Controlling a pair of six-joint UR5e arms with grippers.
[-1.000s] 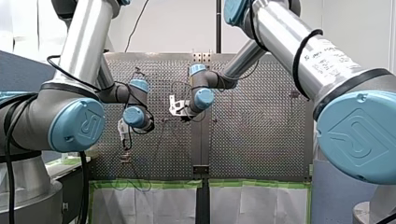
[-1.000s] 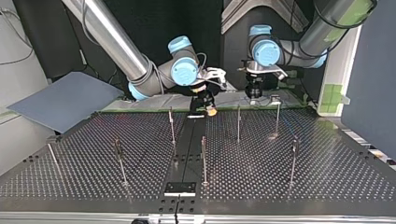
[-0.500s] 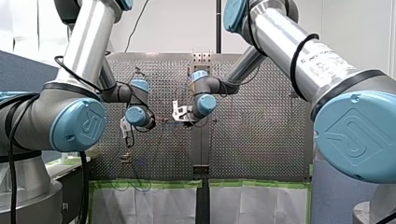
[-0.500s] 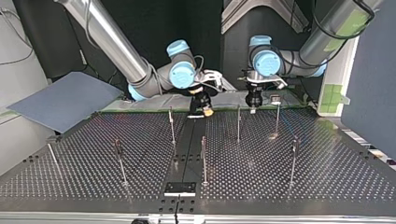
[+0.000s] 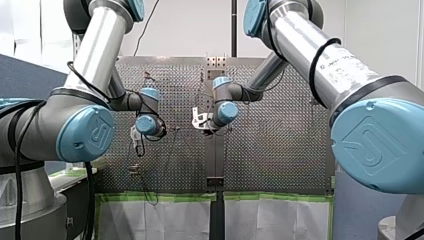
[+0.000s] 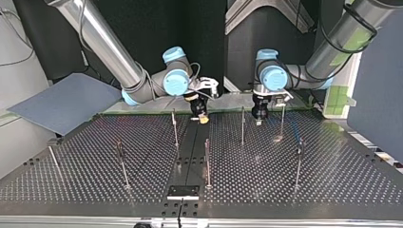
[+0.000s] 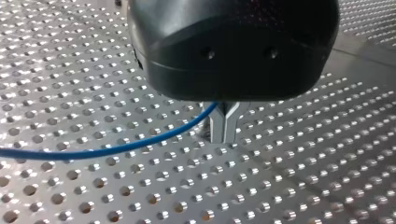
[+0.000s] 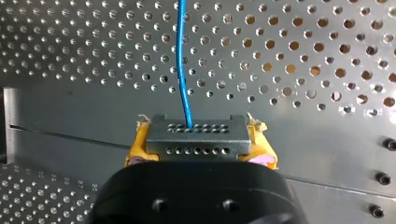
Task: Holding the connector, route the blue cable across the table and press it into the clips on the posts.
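while my left gripper [image 7: 224,126], pinching the cable [image 7: 116,148], is dropping closer to the table [image 6: 332,175] near a post [image 6: 243,128], my right gripper [image 8: 201,142] is clamping the connector [image 8: 198,135] and sliding away, likely tensioning the run.

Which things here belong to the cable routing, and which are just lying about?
In the job:
cable
connector, held in my right gripper
my left gripper, on the cable
posts
table

Lying about:
sheet beside the table
tape
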